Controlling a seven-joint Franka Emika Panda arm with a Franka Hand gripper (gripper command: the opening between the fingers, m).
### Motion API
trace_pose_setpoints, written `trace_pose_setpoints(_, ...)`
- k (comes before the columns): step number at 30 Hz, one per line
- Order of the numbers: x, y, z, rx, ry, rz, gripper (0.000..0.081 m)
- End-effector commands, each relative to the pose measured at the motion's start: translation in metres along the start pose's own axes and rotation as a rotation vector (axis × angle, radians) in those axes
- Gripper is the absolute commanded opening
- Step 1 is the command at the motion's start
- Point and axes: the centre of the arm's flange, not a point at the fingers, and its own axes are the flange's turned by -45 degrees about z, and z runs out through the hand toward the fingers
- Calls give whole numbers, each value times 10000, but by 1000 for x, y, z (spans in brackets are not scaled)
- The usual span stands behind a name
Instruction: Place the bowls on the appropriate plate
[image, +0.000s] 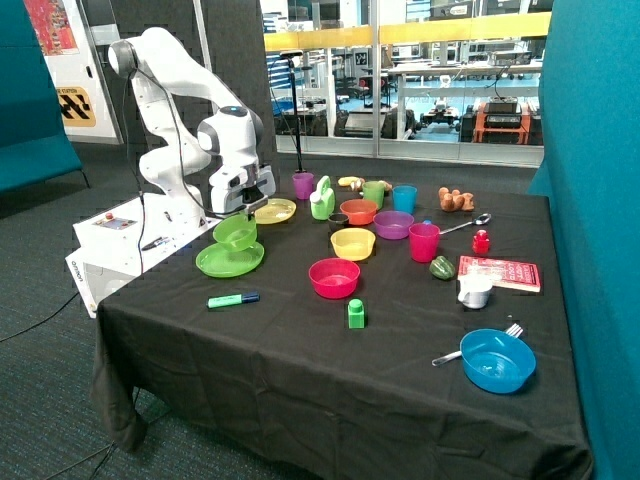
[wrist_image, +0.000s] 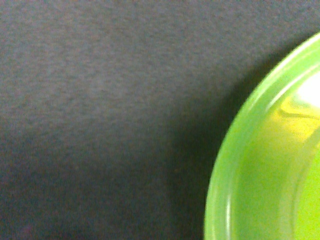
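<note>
The table is covered by a black cloth (image: 300, 360), matt and slightly grainy in the wrist view. The green bowl (image: 235, 232), the green plate (image: 229, 260) beneath it, the yellow bowl (image: 352, 242) and the blue bowl (image: 497, 360) look like smooth, glossy plastic. The spoon (image: 466, 225) shines like metal, and the arm's white shell (image: 170, 80) is smooth and glossy.

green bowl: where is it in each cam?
Outside view: the green bowl hangs above the green plate near the table's corner by the robot base, held in the gripper.
Wrist view: one edge shows a lime-green curved rim; bowl or plate, cannot tell.
Shared landmark: the black tablecloth.
</note>
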Motion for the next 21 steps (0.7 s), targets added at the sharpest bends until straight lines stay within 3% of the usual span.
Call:
trace_pose_setpoints(1, -5, 17, 14, 11, -3, 123, 0)
trace_pose_setpoints(15, -2, 8, 40, 11, -3, -572, 7)
trace_pose_setpoints(21, 0, 6, 42, 11, -3, -756, 294)
